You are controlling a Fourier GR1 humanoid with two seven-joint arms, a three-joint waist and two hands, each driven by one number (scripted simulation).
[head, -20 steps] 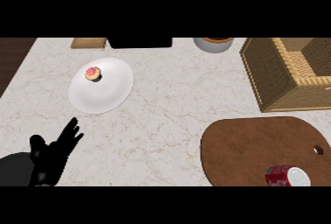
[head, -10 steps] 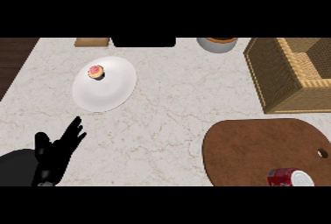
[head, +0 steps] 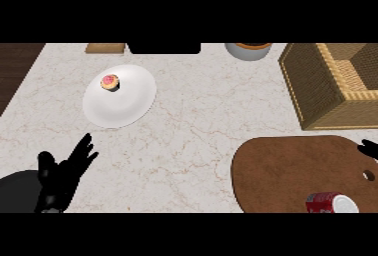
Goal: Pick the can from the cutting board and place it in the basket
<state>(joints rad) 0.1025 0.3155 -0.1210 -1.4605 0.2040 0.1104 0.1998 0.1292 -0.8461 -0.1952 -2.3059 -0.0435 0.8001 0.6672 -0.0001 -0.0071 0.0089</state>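
The can [head: 330, 203] lies on its side at the near right of the brown cutting board [head: 295, 165], white end facing right. The wicker basket [head: 325, 90] stands at the far right of the marbled tabletop [head: 199, 130], apart from the board. The left robot hand [head: 63, 172] rests near left, fingers straight and released. Of the right robot hand [head: 369, 149] only dark fingertips show at the right edge; I cannot tell its state. A white plate [head: 129, 102] holds 1 small cake [head: 111, 82].
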